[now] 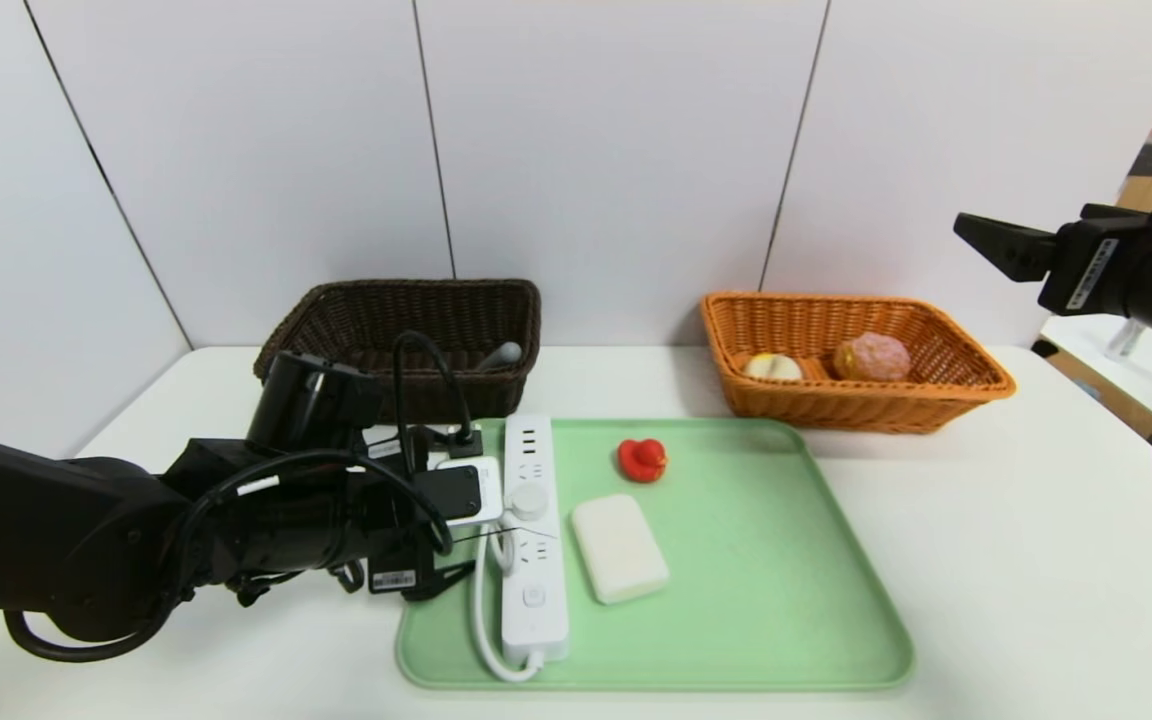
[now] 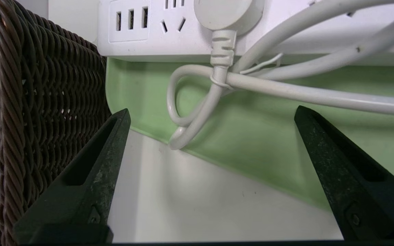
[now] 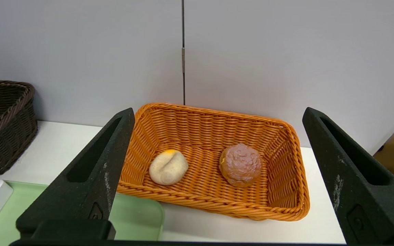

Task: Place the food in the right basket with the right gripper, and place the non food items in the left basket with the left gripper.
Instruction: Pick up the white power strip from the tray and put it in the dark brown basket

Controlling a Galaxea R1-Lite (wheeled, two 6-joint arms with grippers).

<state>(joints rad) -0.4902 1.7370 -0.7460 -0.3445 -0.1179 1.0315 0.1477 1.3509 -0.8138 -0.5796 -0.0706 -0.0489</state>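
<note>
Two buns (image 3: 240,169) lie in the orange basket (image 1: 966,385); right gripper (image 3: 217,177) parked, spread. Left gripper (image 2: 212,177), jaws spread and empty, nears the tray-borne power strip (image 1: 533,540); best straddle its body, not the looped cord (image 2: 286,89).

Both arms are clad in black, looped black cables are carried behind the left gripper (image 2: 210,116), and scuffed, pointed fingers (image 3: 91,177) with screw heads are seen.
</note>
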